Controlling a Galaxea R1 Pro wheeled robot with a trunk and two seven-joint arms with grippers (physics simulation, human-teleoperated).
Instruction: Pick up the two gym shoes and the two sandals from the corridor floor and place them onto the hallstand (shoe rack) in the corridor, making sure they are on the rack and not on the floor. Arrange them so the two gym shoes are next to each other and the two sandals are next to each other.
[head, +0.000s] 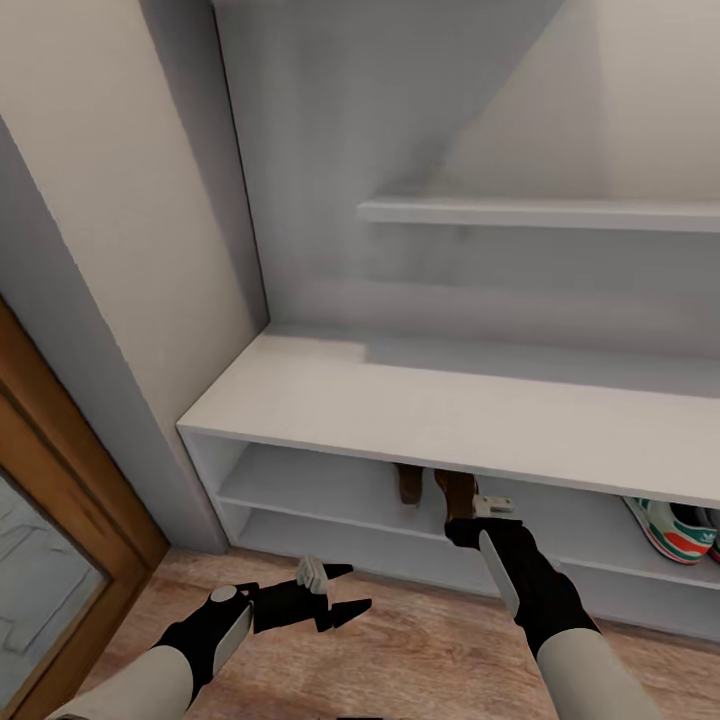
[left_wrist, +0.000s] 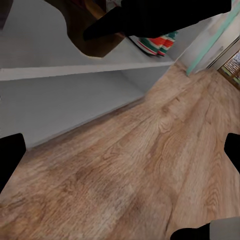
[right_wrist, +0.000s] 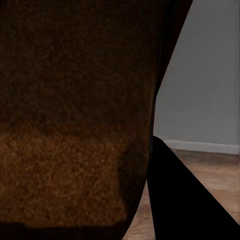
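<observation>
One dark brown sandal (head: 408, 483) lies on the upper open shelf of the pale hallstand (head: 420, 400). A second sandal (head: 459, 494) sits just to its right with its heel at the shelf's front edge. My right gripper (head: 468, 527) is shut on that heel, and the brown leather (right_wrist: 75, 125) looms close in the right wrist view. Two gym shoes (head: 675, 527), white with green stripes and red-orange patches, stand side by side on the same shelf at the right; one gym shoe (left_wrist: 157, 44) also shows in the left wrist view. My left gripper (head: 340, 590) hangs open over the corridor floor (head: 400, 650).
A grey wall and a wooden door frame (head: 60, 470) close off the left side. An upper wall shelf (head: 540, 212) juts out above the bench top. Wood-grain floor (left_wrist: 150, 165) stretches in front of the rack.
</observation>
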